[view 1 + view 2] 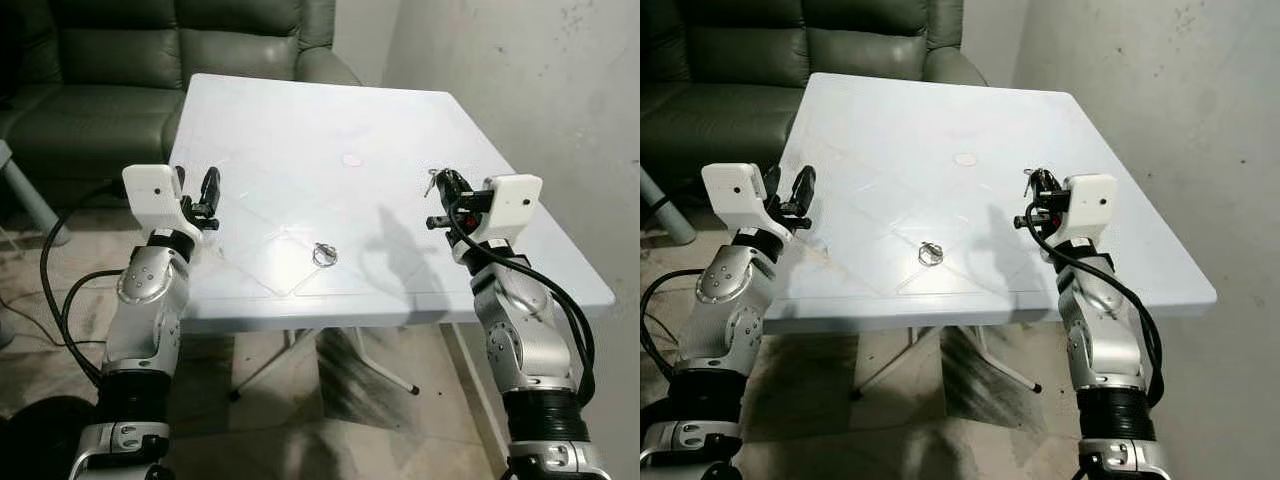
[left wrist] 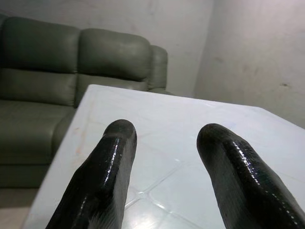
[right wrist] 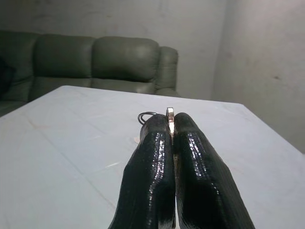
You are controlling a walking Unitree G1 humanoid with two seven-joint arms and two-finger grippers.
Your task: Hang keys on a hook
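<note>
My right gripper (image 1: 441,182) hovers over the right side of the white table (image 1: 300,120), shut on a small metal key ring (image 3: 169,113). The ring's edge and a thin dark loop poke out between the fingertips in the right wrist view. Another small metal ring-shaped piece (image 1: 324,254) lies flat on the table near its front edge, between my two arms. Whether it is a key or a hook is too small to tell. My left gripper (image 1: 197,183) is open over the table's left edge, nothing between its fingers (image 2: 114,157).
A dark green leather sofa (image 1: 150,60) stands behind the table at the left. A bare grey wall (image 1: 540,90) runs along the right. Folding table legs (image 1: 385,375) and a tiled floor show below the front edge. Black cables (image 1: 60,300) loop beside my left arm.
</note>
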